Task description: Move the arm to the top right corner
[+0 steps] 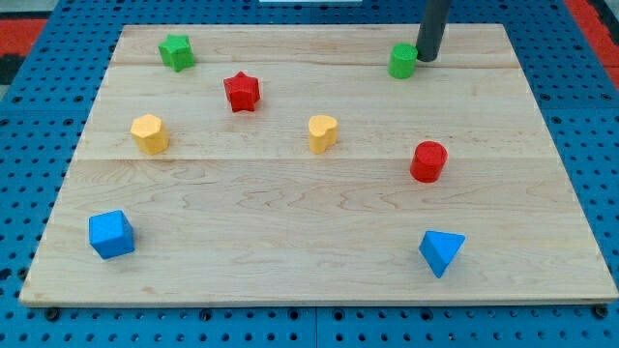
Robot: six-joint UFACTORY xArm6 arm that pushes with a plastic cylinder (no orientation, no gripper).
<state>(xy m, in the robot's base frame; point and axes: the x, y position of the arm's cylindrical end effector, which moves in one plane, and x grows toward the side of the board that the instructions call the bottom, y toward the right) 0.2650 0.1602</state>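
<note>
Near the board's [290, 261] top edge, my tip [427, 58] stood just right of the green cylinder [403, 61], touching it or nearly so. There was no pincer, only a bare rod, so it held nothing. The top right corner [495, 31], my goal, lay to the view's right and slightly up, with no block between. The best line, I judged, was a straight slide right and up, away from the cylinder so it stayed unmoved, stopping short of the edge. The red cylinder [428, 161] sat well below that path.
</note>
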